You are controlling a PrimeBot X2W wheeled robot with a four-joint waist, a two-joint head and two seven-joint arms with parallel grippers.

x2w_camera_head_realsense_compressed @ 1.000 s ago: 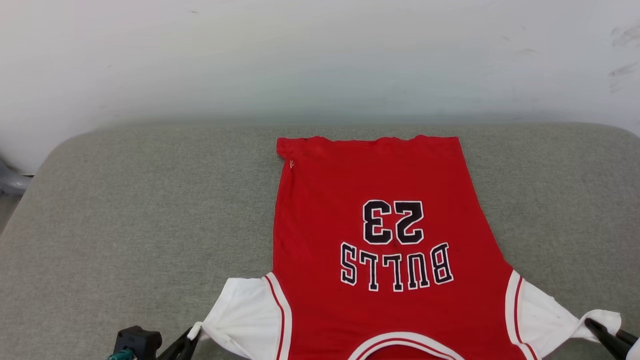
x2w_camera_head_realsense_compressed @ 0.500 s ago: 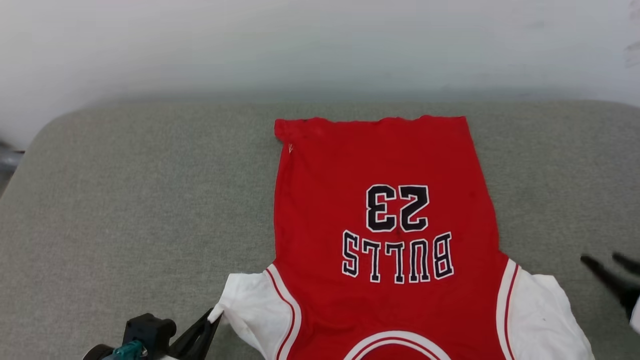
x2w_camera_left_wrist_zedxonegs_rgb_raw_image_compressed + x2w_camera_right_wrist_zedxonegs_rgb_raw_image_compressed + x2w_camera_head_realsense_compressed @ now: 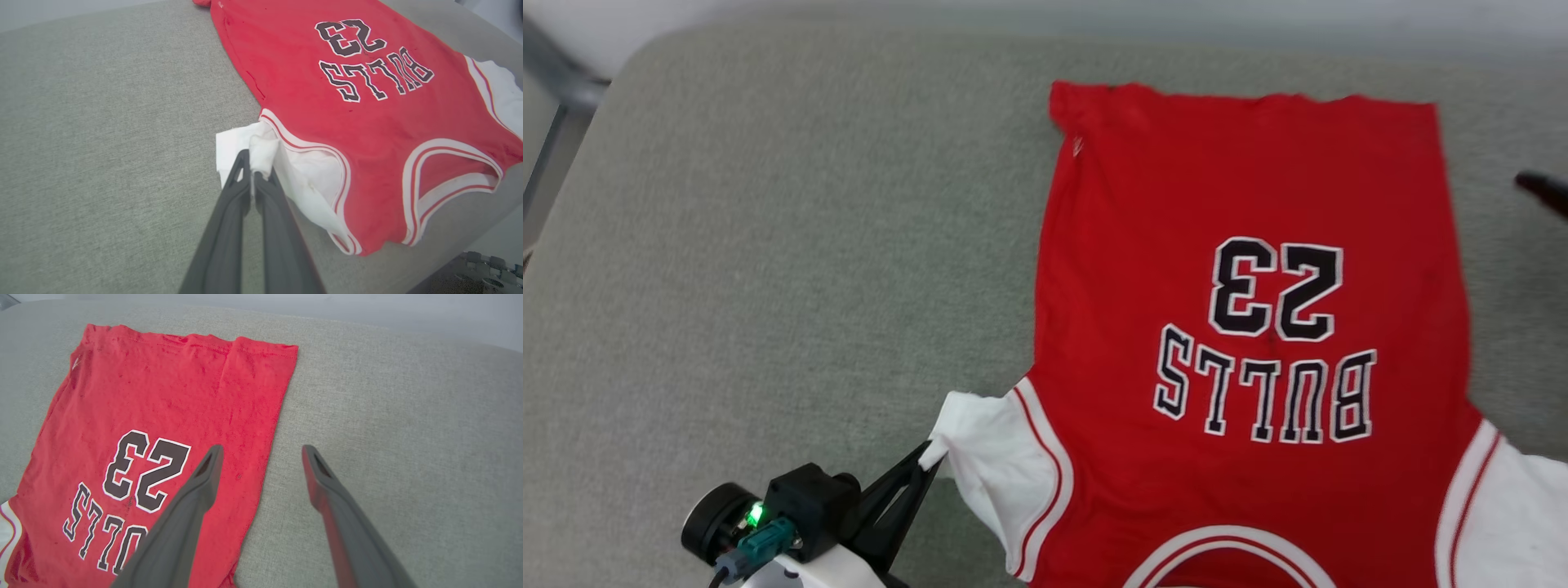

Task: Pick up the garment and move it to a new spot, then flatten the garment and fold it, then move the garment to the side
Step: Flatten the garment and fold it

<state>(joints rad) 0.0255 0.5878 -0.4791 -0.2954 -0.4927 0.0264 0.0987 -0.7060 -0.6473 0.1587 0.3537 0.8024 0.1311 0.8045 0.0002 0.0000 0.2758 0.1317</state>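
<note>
red white-sleeved jersey T-shirt (image 3: 1241, 180) laid lengthwise, hem toward far edge of grey fabric tabletop (image 3: 768, 245) | left end effector (image 3: 252, 171) clamped on its sleeve | right end effector (image 3: 262, 449) held apart

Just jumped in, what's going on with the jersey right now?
The red garment lies spread print-up on the grey padded surface, collar end toward the robot. The left gripper is shut on the tip of the white sleeve on that side, bunching it a little. The right gripper is open and holds nothing, near the garment's right edge. No fold has been made yet.
</note>
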